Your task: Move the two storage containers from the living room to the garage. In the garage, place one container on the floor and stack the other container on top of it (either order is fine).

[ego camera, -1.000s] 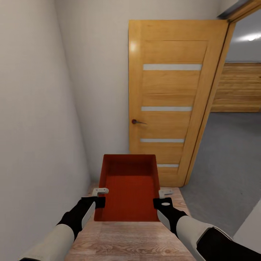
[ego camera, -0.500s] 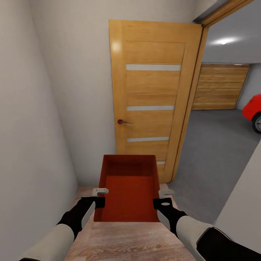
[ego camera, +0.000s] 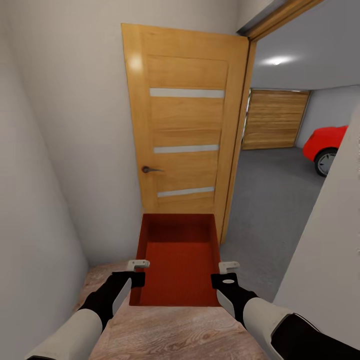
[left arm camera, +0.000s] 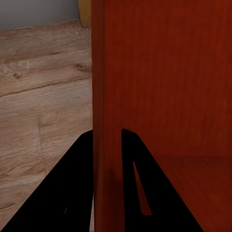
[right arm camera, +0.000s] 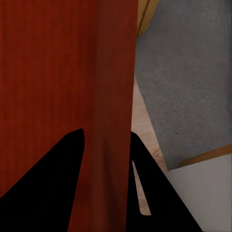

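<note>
1. Nearest the camera in the head view, both arms reach forward over the light wood plank floor (ego camera: 165, 335), white forearms ending in black wrists.
2. The left gripper (ego camera: 138, 263) is clamped on the left wall of the storage container (ego camera: 177, 260); in the left wrist view its dark fingers (left arm camera: 137, 179) sit one on each side of that red-orange wall (left arm camera: 99, 96), closed against it.
3. The right gripper (ego camera: 229, 267) grips the opposite wall the same way; the right wrist view shows its fingers (right arm camera: 145, 188) straddling the wall (right arm camera: 113, 96), one inside the bin and one outside.
4. The container is held level between the two grippers, above the plank floor, open top up and its inside bare.
5. Just past the container stands the orange-brown wooden door (ego camera: 185, 130) with three frosted strips and a dark handle (ego camera: 149, 170), swung open against the white wall (ego camera: 75, 125).
6. To the right of the door, the doorway opens onto the garage, with its grey speckled concrete floor (ego camera: 270, 200).
7. Farther in, a red car (ego camera: 325, 145) shows in part at the right edge.
8. At the back is a wooden-slatted garage door (ego camera: 275, 120) under a ceiling light (ego camera: 277, 61).
</note>
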You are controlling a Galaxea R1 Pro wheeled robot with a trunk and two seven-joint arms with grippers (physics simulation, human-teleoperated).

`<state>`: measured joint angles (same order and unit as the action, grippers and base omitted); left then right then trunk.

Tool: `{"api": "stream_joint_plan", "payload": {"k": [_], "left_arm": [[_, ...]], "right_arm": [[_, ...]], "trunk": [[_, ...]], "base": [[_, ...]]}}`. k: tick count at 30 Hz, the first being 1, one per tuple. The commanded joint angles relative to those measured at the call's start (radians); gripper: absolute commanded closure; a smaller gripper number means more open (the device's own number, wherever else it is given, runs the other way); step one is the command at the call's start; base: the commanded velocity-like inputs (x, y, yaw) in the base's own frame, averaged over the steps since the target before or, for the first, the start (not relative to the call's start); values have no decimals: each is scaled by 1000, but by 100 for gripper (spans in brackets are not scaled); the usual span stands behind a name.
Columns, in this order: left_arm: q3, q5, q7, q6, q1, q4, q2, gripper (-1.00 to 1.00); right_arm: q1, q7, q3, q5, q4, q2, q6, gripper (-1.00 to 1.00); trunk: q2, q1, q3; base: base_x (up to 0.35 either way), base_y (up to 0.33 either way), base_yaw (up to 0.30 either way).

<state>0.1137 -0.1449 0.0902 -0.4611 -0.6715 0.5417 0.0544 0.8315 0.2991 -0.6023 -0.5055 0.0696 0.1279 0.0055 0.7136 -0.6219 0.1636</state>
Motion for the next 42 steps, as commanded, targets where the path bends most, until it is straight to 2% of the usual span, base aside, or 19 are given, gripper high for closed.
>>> {"api": "stream_joint_plan", "payload": {"k": [1,6,16,35,42], "left_arm": [[5,13,14,45,-1,2,5,100],[6,14,14,45,0,0,5,100],[6,15,14,46,-1,2,4,100],[6,15,13,47,-1,8,4,100],[6,13,12,45,0,4,5,100]], "right_arm": [[1,103,-16,-28,-5,1,-1,100],[1,103,-16,-28,-5,1,-1,100],[1,103,-15,-28,-5,0,-1,100],[1,103,-16,-28,-5,3,-1,100],[0,103,-16,-28,-5,3,-1,100]], "trunk": [[1,-1,2],[1,-1,2],[1,-1,2],[1,-1,2],[1,-1,2]], "base": [[202,173,-260],[240,208,-202],[236,196,-26],[14,7,-265],[185,168,-51]]}}
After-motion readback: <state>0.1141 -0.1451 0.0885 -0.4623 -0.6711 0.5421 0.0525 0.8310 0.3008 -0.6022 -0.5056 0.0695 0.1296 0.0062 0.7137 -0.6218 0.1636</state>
